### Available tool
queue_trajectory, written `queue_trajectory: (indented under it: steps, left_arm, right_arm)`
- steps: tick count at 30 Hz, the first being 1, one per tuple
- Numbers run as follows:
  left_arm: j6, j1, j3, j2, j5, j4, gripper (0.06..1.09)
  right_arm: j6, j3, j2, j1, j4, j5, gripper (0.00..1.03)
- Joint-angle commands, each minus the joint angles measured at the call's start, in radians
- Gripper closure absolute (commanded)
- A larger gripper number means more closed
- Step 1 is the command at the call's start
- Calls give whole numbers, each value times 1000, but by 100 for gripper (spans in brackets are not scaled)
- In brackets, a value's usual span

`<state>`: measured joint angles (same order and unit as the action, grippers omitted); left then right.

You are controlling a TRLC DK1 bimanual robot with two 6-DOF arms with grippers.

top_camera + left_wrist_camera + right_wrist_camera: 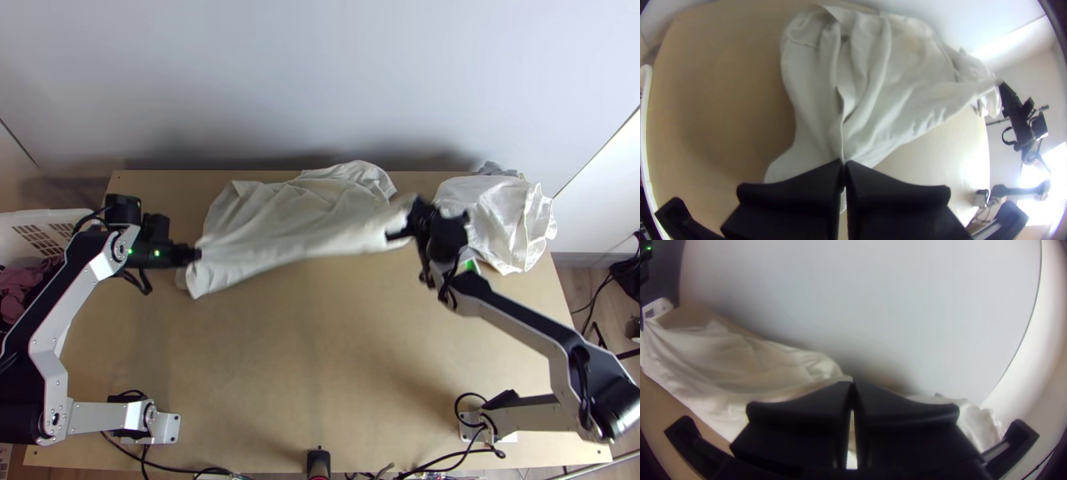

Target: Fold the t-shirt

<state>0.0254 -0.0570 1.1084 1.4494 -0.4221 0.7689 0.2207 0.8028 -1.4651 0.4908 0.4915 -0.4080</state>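
A pale, off-white t-shirt point(280, 224) is stretched between the two grippers, its far part lying rumpled on the table toward the wall. At its left end my left gripper point(197, 254) is shut on a pinched edge, with a loose corner hanging beside it. My right gripper point(404, 229) holds the other end, raised off the table. In the left wrist view, folds of the shirt point(871, 89) run into the closed left gripper point(843, 163). The right wrist view has the right gripper point(852, 383) closed on the shirt's edge point(787, 393).
Another whitish cloth point(496, 216) lies bunched at the table's far right, with a bit of grey fabric behind it. A white basket point(40, 232) with dark clothes stands off the left edge. The wall borders the table's far side point(320, 96).
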Motion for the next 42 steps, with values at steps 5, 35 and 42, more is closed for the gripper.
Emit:
queue_trajectory:
  steps: [5,35,42]
  left_arm:
    - [331,-23,-22,12,-136,431,104]
    - [357,-245,-71,-17,-170,593,104]
    - [280,-107,-119,-6,-193,567,102]
  right_arm:
    - [-155,-126,201,143,-386,167,100]
    - [-406,-114,532,279,-975,552,100]
    - [-478,1,516,351,-1160,868,100]
